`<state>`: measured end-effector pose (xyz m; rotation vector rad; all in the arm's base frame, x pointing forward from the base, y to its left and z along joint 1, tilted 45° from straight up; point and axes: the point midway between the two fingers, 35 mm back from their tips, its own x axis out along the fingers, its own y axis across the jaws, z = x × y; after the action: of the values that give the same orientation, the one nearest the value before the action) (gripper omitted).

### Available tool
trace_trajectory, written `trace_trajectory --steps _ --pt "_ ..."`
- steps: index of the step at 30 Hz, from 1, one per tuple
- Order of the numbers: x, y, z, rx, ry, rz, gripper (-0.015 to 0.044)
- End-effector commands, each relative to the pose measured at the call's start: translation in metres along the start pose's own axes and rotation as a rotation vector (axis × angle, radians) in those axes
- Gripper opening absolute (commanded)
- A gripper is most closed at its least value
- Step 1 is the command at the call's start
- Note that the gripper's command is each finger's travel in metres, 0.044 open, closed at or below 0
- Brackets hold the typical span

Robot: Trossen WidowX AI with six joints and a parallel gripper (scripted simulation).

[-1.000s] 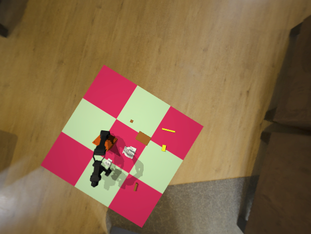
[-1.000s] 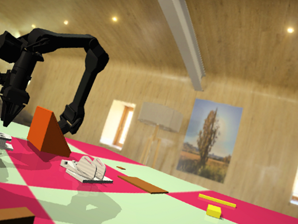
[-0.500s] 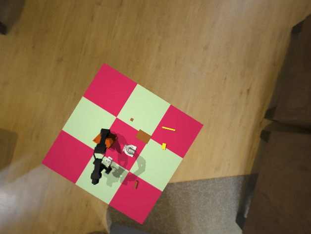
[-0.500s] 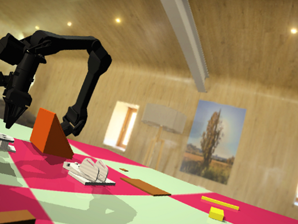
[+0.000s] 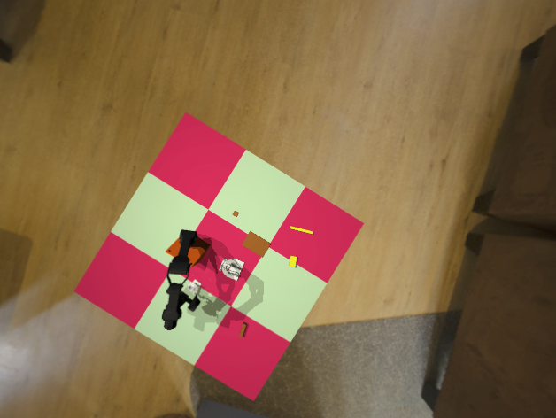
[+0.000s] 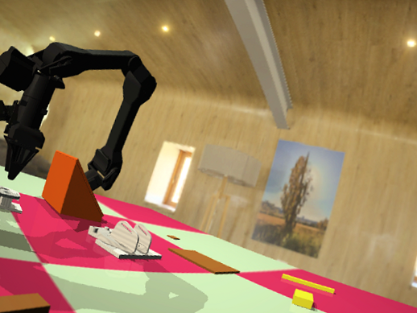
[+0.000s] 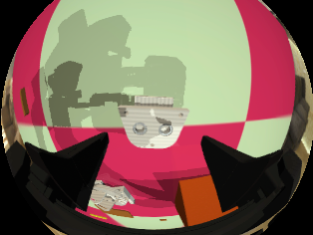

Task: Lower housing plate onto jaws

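Observation:
The housing plate (image 5: 193, 286) (image 6: 7, 190) (image 7: 154, 138) is white, with two round holes in the wrist view. It lies about level on a short post above a white foot (image 6: 14, 208). My gripper (image 6: 11, 177) (image 7: 156, 139) is open and empty, pointing down a little above this plate, with its fingers wide to either side in the wrist view. The white jaw assembly (image 5: 232, 268) (image 6: 124, 239) (image 7: 111, 194) stands apart, on a flat base (image 6: 141, 257) with two upright rounded pieces. The pins and stubs are too small to make out.
An orange wedge (image 5: 194, 257) (image 6: 56, 182) (image 7: 198, 194) stands close to the arm and housing plate. A brown board (image 5: 256, 243) (image 6: 203, 261) lies beyond the jaw assembly. A yellow bar (image 5: 301, 229) (image 6: 307, 283), yellow block (image 5: 293, 261) (image 6: 302, 299) and brown block (image 5: 243, 329) (image 6: 2, 304) lie farther out.

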<state>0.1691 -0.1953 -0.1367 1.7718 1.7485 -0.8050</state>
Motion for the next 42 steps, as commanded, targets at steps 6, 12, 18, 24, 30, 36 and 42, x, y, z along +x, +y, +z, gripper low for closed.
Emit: trace_trajectory --steps 6,12,18,24,30,36,42 --pt "0.0 0.001 0.0 0.004 0.001 0.003 0.044" --pt "0.0 0.001 0.0 0.004 0.001 0.003 0.044" --pt "0.0 0.0 0.0 0.0 0.0 0.0 0.044" --pt "0.009 0.001 0.001 0.001 0.0 0.001 0.044" --pt "0.019 0.002 0.001 0.001 0.0 0.001 0.044" --pt "0.028 0.002 0.002 0.002 0.0 0.002 0.044" --pt "0.038 0.003 0.002 0.002 0.001 0.003 0.044"
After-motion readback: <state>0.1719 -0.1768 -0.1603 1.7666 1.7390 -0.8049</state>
